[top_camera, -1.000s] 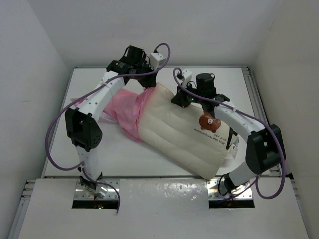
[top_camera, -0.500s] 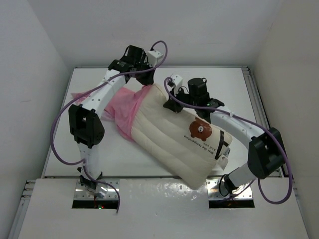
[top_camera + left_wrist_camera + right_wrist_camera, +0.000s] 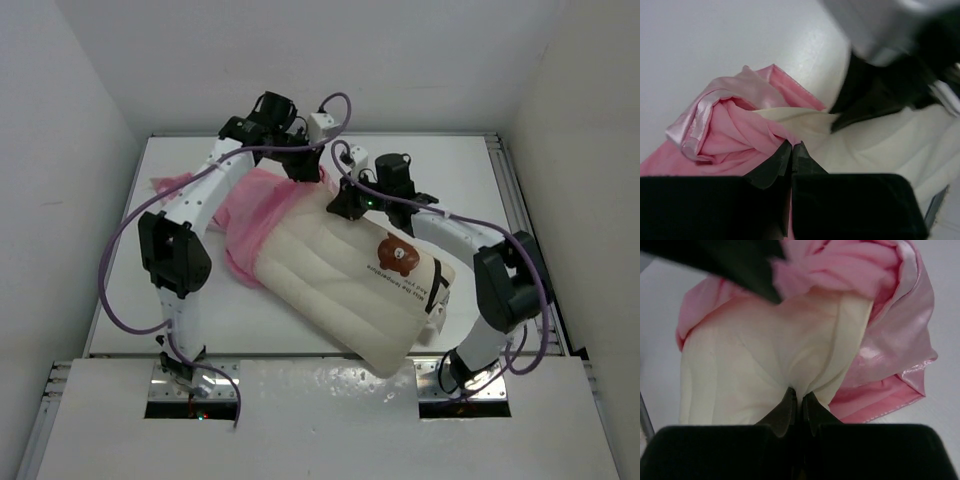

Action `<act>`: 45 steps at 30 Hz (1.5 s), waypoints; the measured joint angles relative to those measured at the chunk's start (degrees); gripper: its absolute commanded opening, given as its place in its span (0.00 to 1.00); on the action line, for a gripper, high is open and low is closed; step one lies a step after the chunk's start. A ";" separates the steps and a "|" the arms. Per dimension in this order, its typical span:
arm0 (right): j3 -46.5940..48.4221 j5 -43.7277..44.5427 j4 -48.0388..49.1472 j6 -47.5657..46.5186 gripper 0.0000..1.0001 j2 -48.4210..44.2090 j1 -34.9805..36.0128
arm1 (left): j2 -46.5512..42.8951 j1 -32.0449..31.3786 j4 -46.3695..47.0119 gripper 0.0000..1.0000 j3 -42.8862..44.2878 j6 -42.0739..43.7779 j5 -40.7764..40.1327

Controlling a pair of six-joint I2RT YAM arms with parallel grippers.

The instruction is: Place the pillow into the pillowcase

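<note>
Pillow (image 3: 335, 290), a large cream-white rectangular padded cushion with lengthwise quilted ridges, lies diagonally across the white table (image 3: 470, 175), one corner reaching toward the arm bases. Only its far-left end sits inside the mouth of the pillowcase (image 3: 250, 215), a thin, shiny pink satin sack lying bunched and crumpled to the left of it. The brown bear patch (image 3: 397, 253) and dark tag (image 3: 432, 292) at the near-right end are fully exposed.

Assessment: insertion has begun but is at an early stage. Most of the pillow's length lies outside, and the case has yet to be drawn down over it and straightened.

Left gripper (image 3: 791, 146): the fingers are pressed together at the gathered pink hem, where it folds over the cream corner. It is judged to be pinching the pillowcase opening.

Right gripper (image 3: 800, 396): the fingers are closed on a pucker of cream fabric at the pillow's far end, with pink satin wrapping above and to one side.

Both grippers work just beside one another at the case mouth.
</note>
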 measured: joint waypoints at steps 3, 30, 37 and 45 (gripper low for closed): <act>0.00 -1.75 4.26 6.71 0.00 3.56 -2.01 | -0.22 -0.57 -4.11 0.00 -0.04 4.63 2.91; 4.83 12.98 -2.51 8.13 0.00 0.79 -10.60 | -26.51 6.95 2.03 0.14 -35.78 5.84 -20.76; -5.09 21.92 -5.20 -5.92 0.99 -11.43 7.23 | -32.28 7.91 5.31 0.67 -53.62 -0.35 -25.99; -16.37 29.38 -7.85 -9.14 0.99 -11.78 19.19 | -33.68 11.65 17.88 0.70 -63.56 -8.63 -25.59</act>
